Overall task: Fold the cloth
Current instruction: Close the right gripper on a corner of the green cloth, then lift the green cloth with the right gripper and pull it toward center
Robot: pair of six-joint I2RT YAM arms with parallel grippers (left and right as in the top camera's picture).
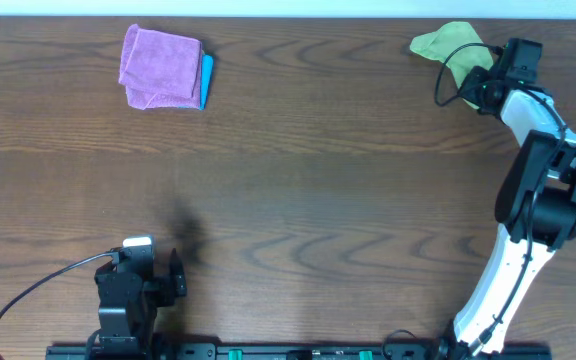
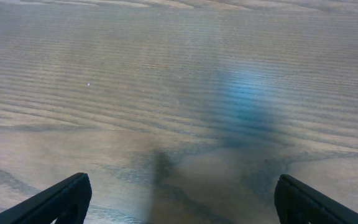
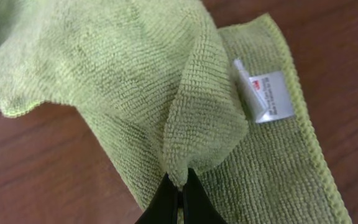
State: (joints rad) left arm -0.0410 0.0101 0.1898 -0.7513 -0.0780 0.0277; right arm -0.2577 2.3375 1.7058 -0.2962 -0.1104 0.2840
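Brown wood-grain table [image 1: 298, 180] fills every view. At lower left the left gripper [image 2: 179, 208] is held wide open above the wood. At upper right the cloth [image 1: 446, 42] lies bunched, one fold pinched by the closed right gripper [image 3: 180, 200]; print on its white tag [image 3: 267, 96] cannot be read. A purple cloth [image 1: 158, 68] is seen upper left.

Soft looped microfibre cloth [image 3: 135, 81]; grained, faintly glossy wood table [image 1: 318, 180].
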